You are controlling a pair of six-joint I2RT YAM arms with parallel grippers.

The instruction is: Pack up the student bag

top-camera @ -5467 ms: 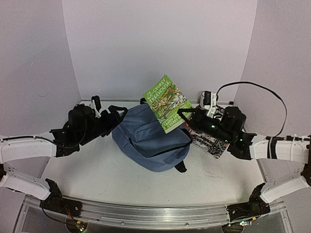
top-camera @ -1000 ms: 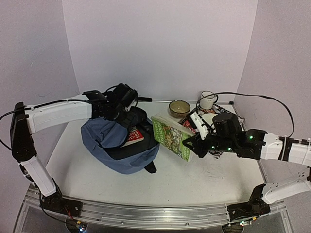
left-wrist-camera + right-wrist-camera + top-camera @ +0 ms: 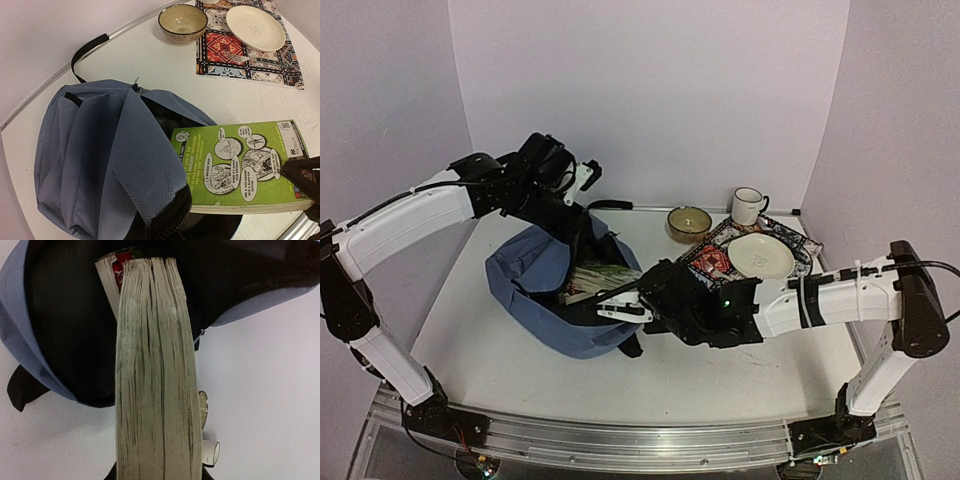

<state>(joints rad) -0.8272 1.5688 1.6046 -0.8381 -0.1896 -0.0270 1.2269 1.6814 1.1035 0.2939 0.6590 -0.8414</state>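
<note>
The student bag [image 3: 535,285] lies left of centre, a slate-blue backpack with its black-lined mouth facing right. My left gripper [image 3: 580,220] is shut on the bag's upper edge and holds that flap [image 3: 145,170] raised. My right gripper [image 3: 626,303] is shut on a thick green book [image 3: 240,167], whose far end lies inside the mouth. In the right wrist view the book's page edge [image 3: 155,390] points into the dark interior [image 3: 65,315]. A second book with a red cover [image 3: 118,260] lies deeper inside. My left fingers are hidden behind the fabric.
A patterned placemat [image 3: 708,262] lies at the back right with a cream plate [image 3: 760,255] and a fork [image 3: 250,59] on it. A brown bowl [image 3: 689,222] and a white mug [image 3: 748,206] stand behind it. The bag's black carry loop [image 3: 87,47] trails toward the back wall.
My right gripper has carried the green book left, from beside the bag into its mouth. My left gripper has lifted the bag's upper edge higher.
</note>
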